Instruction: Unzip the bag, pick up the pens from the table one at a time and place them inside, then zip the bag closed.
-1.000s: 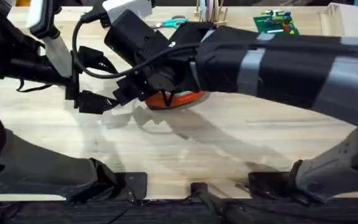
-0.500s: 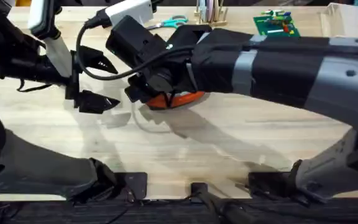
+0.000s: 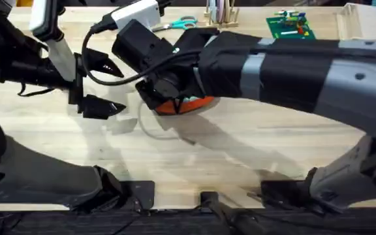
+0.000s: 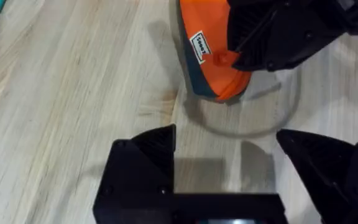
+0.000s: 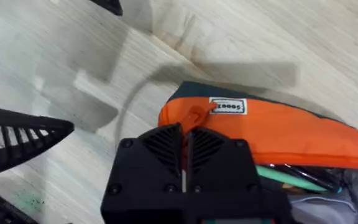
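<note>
Overhead view: one orange bag [image 3: 187, 104] is lying on the table [image 3: 253, 153] near its middle, largely covered by the right arm reaching across it. The right tool [image 5: 184, 140] is sitting at the bag's end with its fingers pressed together at the orange zipper pull [image 5: 194, 116]. The left tool [image 3: 103, 87] is hanging just beside that end, fingers spread and gripping nothing. One white label [image 5: 228, 107] is sewn on the bag; its print is too small to read with confidence. The bag's far portion is gaping, with pens [image 5: 303, 174] showing inside; their count cannot be told. One pair of teal-handled scissors [image 3: 178, 24] is lying at the table's far edge.
</note>
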You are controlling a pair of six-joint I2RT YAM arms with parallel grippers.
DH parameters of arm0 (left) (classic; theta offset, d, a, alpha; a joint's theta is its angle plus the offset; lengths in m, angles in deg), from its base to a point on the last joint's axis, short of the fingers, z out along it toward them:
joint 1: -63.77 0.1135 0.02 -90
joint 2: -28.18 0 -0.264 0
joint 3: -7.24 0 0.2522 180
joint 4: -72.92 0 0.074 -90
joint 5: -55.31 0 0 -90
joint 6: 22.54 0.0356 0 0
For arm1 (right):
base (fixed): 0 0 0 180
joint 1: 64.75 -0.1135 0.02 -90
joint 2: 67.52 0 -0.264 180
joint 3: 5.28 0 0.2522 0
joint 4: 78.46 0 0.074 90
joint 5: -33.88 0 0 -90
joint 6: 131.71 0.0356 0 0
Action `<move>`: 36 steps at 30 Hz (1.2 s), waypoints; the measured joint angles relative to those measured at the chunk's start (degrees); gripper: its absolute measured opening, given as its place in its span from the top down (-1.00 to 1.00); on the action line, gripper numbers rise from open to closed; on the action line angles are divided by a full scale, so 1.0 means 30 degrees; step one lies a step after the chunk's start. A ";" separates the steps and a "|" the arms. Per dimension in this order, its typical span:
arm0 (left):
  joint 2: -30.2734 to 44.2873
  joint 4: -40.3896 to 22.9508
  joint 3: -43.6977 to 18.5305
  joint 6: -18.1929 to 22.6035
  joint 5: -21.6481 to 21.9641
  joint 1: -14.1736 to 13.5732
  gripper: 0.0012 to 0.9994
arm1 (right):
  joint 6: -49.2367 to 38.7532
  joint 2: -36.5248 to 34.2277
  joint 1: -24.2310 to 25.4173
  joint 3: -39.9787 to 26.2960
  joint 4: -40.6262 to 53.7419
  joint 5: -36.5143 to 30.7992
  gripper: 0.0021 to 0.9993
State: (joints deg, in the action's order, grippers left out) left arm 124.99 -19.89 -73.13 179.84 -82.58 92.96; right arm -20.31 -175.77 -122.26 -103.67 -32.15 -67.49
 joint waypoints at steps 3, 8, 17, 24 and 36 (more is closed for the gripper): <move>0.0000 0.0000 0.0000 0.0000 0.0000 0.0000 -0.99 | -0.0004 0.0004 0.0000 0.0000 0.0003 0.0000 0.94; 0.0000 -0.0274 0.0000 0.0000 -0.0111 0.0000 -0.99 | -0.0004 0.0589 -0.0001 -0.0007 0.0018 -0.0441 0.94; 0.0000 -0.0377 0.0000 0.0000 -0.0204 0.0000 -0.99 | -0.0017 0.1525 0.0000 -0.0007 -0.0478 -0.1346 0.94; 0.0000 -0.0517 0.0000 0.0000 -0.2193 -0.0018 -0.99 | -0.0838 0.1530 0.0055 -0.0007 -0.1643 -0.1719 0.94; 0.0007 -0.0192 0.0000 -0.0057 -0.2994 -0.2387 -0.99 | -0.1148 0.1530 0.0612 -0.0007 -0.2270 -0.1836 0.94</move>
State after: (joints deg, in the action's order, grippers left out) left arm 125.01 -20.46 -73.13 179.66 -91.57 85.80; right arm -23.76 -171.18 -120.43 -103.69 -38.96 -73.00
